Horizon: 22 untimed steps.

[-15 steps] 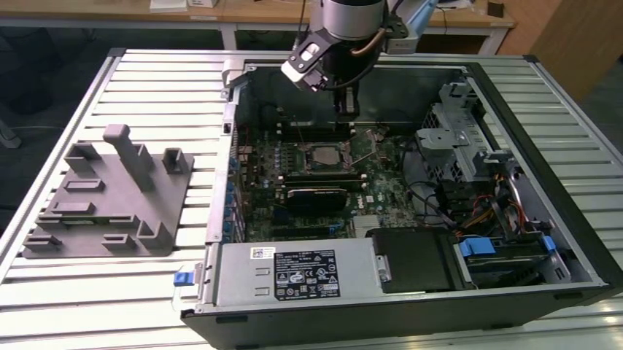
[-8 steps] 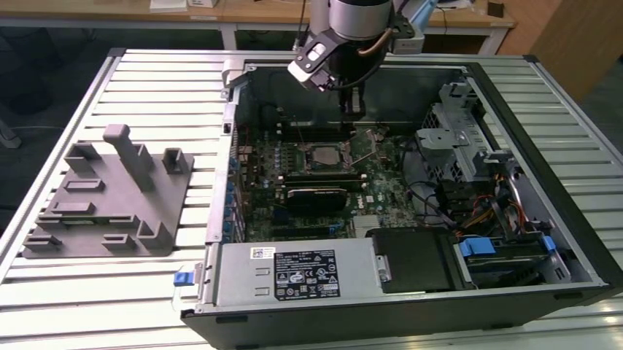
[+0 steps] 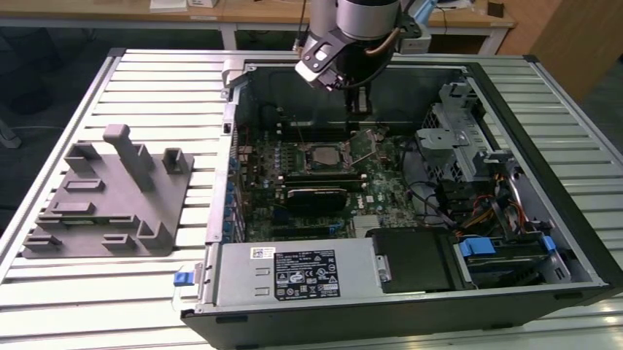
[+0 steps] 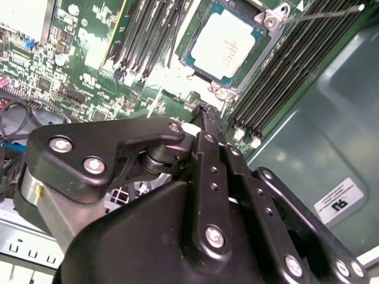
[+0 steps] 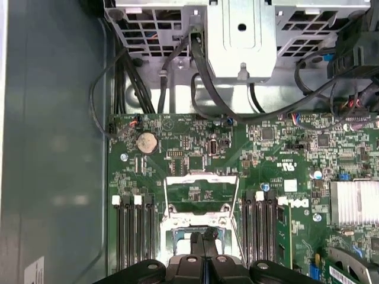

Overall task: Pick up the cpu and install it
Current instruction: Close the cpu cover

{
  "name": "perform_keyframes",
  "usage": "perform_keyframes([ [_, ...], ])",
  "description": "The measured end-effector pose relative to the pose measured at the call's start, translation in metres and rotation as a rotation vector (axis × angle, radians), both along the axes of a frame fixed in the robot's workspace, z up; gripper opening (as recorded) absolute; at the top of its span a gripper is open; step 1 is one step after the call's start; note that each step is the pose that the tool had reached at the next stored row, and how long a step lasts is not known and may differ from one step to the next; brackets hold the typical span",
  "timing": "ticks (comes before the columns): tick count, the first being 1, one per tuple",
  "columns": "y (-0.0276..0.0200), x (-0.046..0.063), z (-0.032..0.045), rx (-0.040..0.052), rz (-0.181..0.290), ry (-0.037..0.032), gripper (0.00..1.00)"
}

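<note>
The cpu (image 4: 227,45) lies flat in its socket (image 4: 273,18) on the motherboard (image 3: 389,193), silver top up with a thin green edge; the second wrist view shows it whole. In the exterior view it is a small pale square (image 3: 322,157) and its detail is hard to make out. In the first wrist view the gripper (image 5: 205,235) covers the middle of the socket, so the chip is largely hidden there.

The gripper (image 4: 201,109) hangs just above the socket, apart from the cpu. Its fingers are pressed together and hold nothing.

The first wrist view shows the socket's load plate (image 5: 201,177) raised open, with the drive cage (image 5: 240,35) and cables (image 5: 195,77) beyond. Memory slots (image 4: 278,77) flank the socket.

The exterior view takes in the open computer case (image 3: 292,91) on a slatted table (image 3: 146,80), with a grey fixture (image 3: 107,204) well apart towards the exterior view's left. The arm is cut off at that picture's upper edge.
</note>
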State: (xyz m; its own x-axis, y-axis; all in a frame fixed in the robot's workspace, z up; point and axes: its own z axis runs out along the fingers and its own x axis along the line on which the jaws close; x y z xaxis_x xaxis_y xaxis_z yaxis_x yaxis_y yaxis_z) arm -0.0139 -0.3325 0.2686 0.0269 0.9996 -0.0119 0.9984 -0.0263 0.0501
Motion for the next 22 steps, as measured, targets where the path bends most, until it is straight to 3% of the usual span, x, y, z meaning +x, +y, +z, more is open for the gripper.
perform_keyframes([
  [22, 0.0043, 0.032, 0.0, 0.0, 0.0, 0.0, 0.11],
])
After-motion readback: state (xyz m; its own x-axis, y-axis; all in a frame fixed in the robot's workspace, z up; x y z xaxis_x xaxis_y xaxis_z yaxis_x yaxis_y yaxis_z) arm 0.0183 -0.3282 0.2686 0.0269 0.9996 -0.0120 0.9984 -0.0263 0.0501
